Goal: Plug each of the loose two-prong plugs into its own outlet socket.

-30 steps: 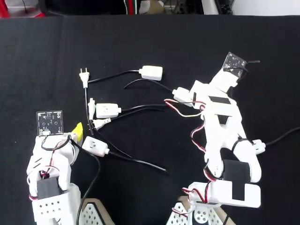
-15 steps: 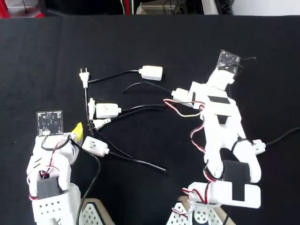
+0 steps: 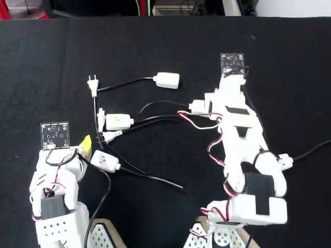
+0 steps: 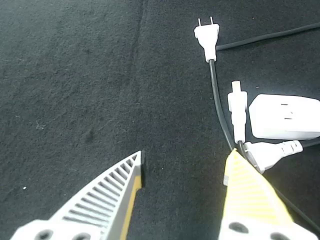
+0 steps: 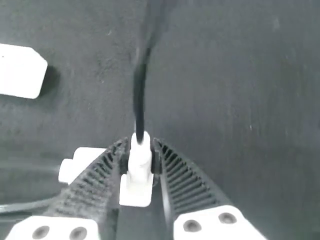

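landmark: middle socket [image 3: 119, 121], a white block on the black table [image 3: 41, 62]; every place below is given from it, as seen in the high view.
left gripper [image 4: 185, 157]: left of middle socket, on the arm-base side. Claw wide, nothing between the grey and yellow fingers.
far plug [image 3: 92, 82]: left of middle socket on the far side, well apart, lying loose with its prongs pointing away from the arms.
second plug [image 3: 101, 119]: just beside middle socket's left edge, lying along it, not plugged in.
third plug [image 3: 109, 136]: just beside middle socket on the arm-base side, loose, close to the left gripper's yellow finger [image 4: 247, 190].
lower socket [image 3: 103, 161]: on the arm-base side of middle socket, near the left arm, nothing plugged in.
top socket [image 3: 167, 79]: right of middle socket on the far side, apart from it.
right gripper [image 3: 198, 107]: well right of middle socket. Claw narrow, clamped on held plug [image 5: 136, 180].
held plug: between the right gripper's dark fingers, its black cable leading out past the tips.
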